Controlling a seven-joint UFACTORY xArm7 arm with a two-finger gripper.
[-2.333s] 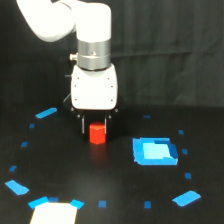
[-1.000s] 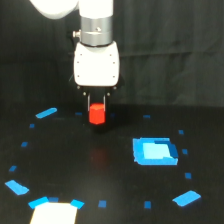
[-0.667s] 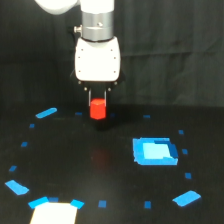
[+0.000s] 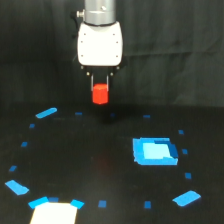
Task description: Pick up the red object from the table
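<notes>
Tool [image 4: 100, 89] with red object [image 4: 100, 94] above table [image 4: 110, 170]

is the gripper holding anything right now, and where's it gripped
Yes: the gripper holds the red object clear above the table. Its fingers clamp the block's upper sides, and the lower part hangs below the fingertips.

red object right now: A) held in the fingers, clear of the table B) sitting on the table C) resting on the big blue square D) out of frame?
A: the red object sits between the fingers of the gripper, in the air above the black table, well apart from the blue square patch.
</notes>
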